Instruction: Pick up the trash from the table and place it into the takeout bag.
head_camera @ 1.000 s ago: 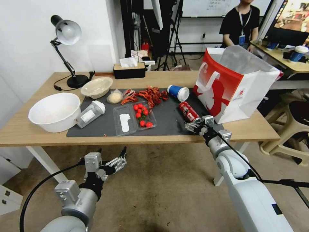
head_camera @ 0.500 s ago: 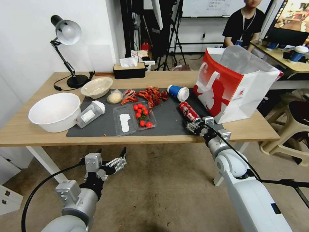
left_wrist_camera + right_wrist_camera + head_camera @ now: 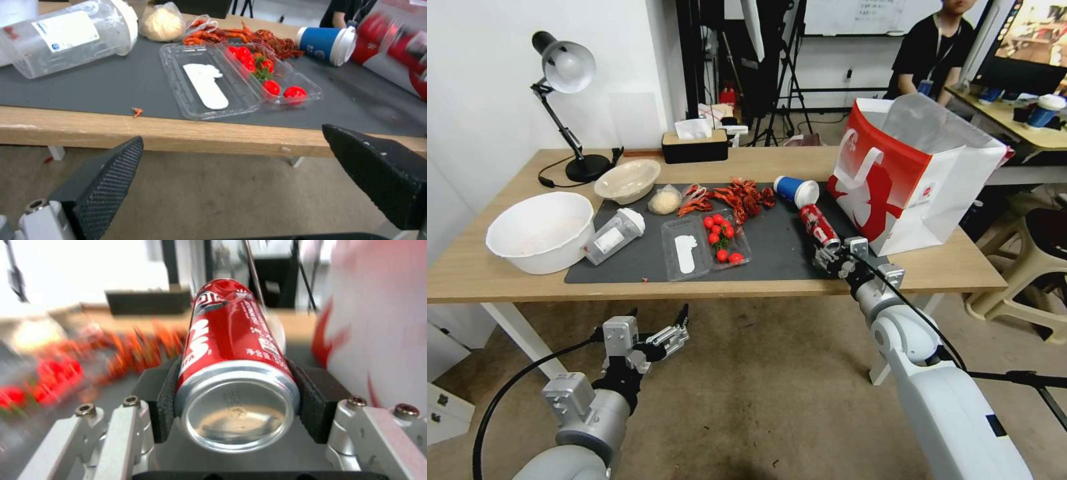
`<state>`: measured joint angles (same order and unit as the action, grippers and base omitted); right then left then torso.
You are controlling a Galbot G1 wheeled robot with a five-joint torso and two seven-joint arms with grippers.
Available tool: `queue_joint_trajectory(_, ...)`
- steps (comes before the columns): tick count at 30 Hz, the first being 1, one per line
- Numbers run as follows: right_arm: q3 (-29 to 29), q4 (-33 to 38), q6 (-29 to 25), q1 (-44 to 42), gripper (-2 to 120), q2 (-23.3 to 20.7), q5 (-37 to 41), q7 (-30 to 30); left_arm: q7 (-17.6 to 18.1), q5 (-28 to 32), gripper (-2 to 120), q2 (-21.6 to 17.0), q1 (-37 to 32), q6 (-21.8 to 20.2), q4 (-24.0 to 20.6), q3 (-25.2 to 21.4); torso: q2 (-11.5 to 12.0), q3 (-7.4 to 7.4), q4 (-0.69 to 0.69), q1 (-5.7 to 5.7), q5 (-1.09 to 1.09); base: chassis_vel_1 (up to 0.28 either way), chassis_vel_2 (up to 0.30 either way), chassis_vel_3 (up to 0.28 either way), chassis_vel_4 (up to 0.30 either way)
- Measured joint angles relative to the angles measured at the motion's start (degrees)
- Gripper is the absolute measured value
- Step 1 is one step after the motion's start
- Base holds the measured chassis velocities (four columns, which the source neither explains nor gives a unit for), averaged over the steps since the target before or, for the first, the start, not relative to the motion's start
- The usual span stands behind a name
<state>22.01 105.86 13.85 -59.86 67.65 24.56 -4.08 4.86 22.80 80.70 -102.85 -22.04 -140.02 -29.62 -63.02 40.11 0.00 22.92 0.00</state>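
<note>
While clamped: right claw (image 3: 832,257), soda can (image 3: 819,228).

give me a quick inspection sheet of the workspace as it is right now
surface: table with dark grey mat.
job's things: red soda can between right gripper's pads; blue cup, clear bottle, wrapped beige lump and shallow beige bowl lie on table; takeout bag stands open.
clutter: large white bowl, tomato tray, red crayfish scraps, lamp, tissue box.
grippers: right gripper shut on can; left gripper open below table edge.
cables: black cables along both arms.
surroundings: stool.
</note>
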Motion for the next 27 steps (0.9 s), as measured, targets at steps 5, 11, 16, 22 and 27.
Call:
queue_joint_trajectory(5, 0.02, 5.03, 0.28, 3.37, 52, -4.24, 5.59, 1.03, 0.0, -0.03, 100, 0.03, -0.07, 0.01, -0.06, -0.1, 0.0, 0.0, 0.0, 0.0, -0.01, 0.0, 0.0, 0.0, 0.0)
queue_joint_trajectory(11, 0.16, 7.75, 2.55, 11.6, 52, -9.79, 14.92, 5.59, 0.0, -0.22, 100, 0.2, -0.18, 0.02, -0.25, -0.18, 0.0, 0.0, 0.0, 0.0, 0.01, 0.0, 0.0, 0.0, 0.0)
queue_joint_trajectory(16, 0.03, 7.56, 9.13, 20.88, 52, -13.65, 24.31, 15.08, 0.0, -0.33, 100, 0.37, -0.18, 0.04, -0.28, -0.21, 0.0, 0.0, 0.0, 0.0, -0.01, 0.0, 0.0, 0.0, 0.0)
queue_joint_trajectory(22, -1.43, 4.34, 18.58, 28.22, 52, -15.84, 32.39, 29.17, -0.01, -0.36, 100, 0.27, -0.08, 0.06, -0.05, -0.19, 0.0, 0.0, -0.01, 0.0, 0.0, 0.0, 0.0, 0.0, 0.0)
queue_joint_trajectory(27, -2.75, 2.23, 21.96, 30.48, 52, -16.32, 34.16, 33.42, -0.01, -0.36, 100, 0.08, 0.07, 0.06, 0.21, -0.18, 0.0, 0.0, -0.01, 0.0, 0.01, 0.0, 0.0, 0.0, 0.0)
